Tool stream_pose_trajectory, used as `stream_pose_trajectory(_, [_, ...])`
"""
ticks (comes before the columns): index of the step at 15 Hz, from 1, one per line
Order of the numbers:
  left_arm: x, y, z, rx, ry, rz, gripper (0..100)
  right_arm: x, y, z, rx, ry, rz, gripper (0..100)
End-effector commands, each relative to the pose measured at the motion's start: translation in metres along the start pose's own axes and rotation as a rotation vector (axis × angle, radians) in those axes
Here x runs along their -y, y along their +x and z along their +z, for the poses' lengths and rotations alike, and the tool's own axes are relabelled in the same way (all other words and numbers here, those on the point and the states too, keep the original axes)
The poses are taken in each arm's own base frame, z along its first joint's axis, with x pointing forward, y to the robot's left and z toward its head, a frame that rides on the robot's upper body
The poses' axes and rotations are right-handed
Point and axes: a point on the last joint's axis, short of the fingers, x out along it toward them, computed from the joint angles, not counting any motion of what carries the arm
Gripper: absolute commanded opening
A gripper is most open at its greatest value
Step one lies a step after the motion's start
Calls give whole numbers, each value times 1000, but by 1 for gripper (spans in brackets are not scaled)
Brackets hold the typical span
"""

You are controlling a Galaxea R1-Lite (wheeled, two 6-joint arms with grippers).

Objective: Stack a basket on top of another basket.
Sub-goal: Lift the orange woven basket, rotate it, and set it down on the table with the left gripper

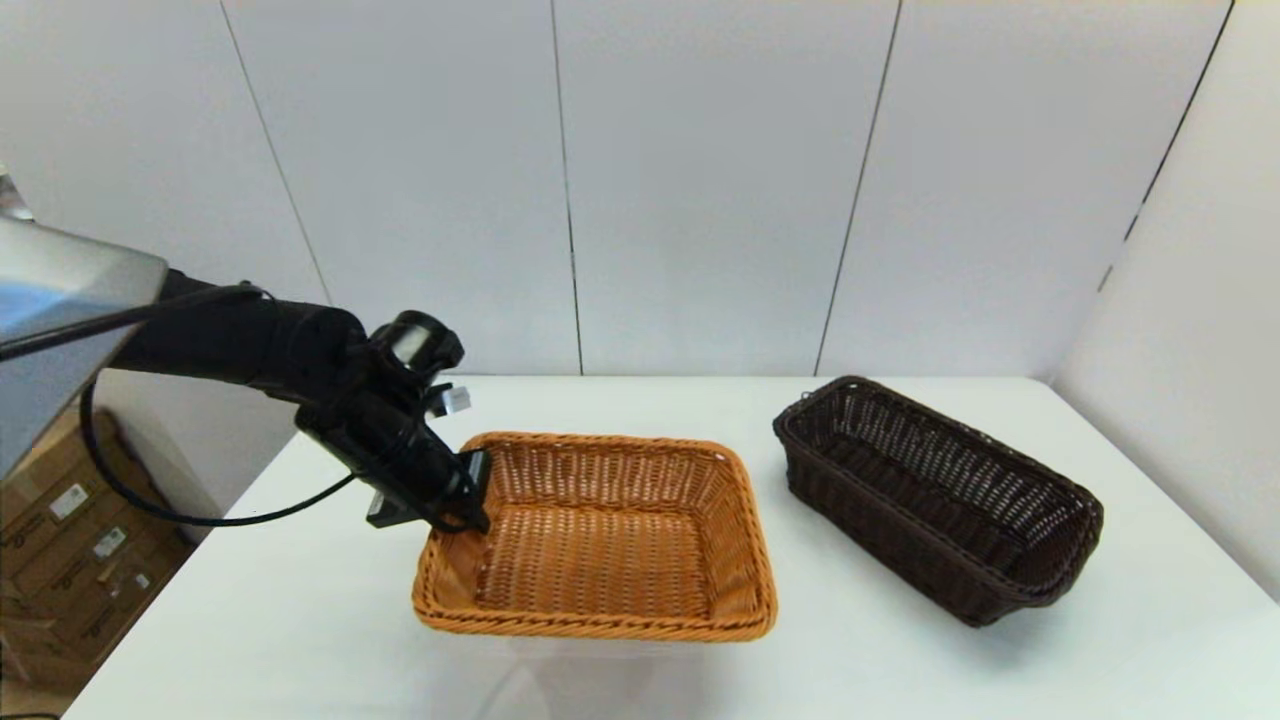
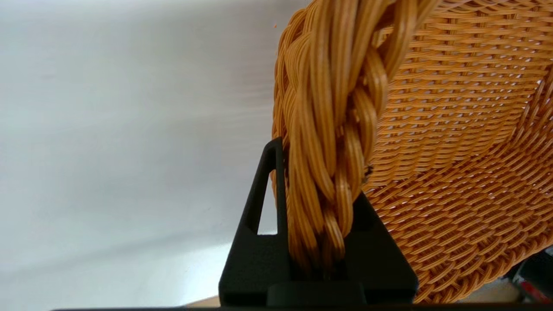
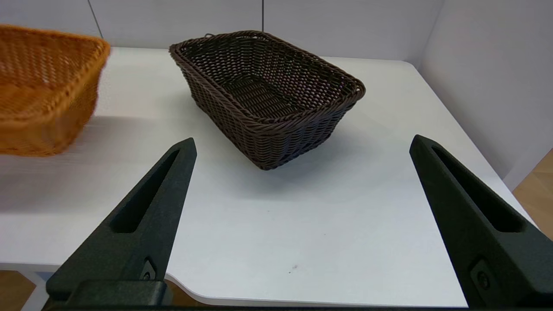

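White table (image 1: 880, 660) holds only the dark basket, well apart from the other. Orange basket (image 1: 600, 535) is raised off it at centre-left, gripped by its braided rim for carrying. Dark basket (image 1: 935, 495) is sat right, untouched. Left gripper (image 1: 470, 500) is clamped on the rim; right gripper (image 3: 302, 149) is parked, spread wide, empty.

The orange-tan wicker basket (image 1: 600, 540) is glossy woven strands, its rim a thick braid. The dark brown wicker basket (image 1: 935, 495) looks duller. The tabletop (image 1: 850, 660) is smooth, matt white. Each end effector finger (image 3: 142, 220) is grainy matt black plastic.
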Motion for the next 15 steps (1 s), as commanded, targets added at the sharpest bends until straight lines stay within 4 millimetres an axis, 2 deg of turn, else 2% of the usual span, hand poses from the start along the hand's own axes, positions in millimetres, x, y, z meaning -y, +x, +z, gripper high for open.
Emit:
stream_pose_trajectory(1, [1,25,6,-40,0,3,0,0,0,0,-1,-1,0,100])
stream_pose_trajectory(4, [7,28,5,-43,17,1,0,0,0,0,-1,-1,0,100])
stream_pose_trajectory(15, [7,41,7,-72,17,3,0,0,0,0,-1,-6,2,100])
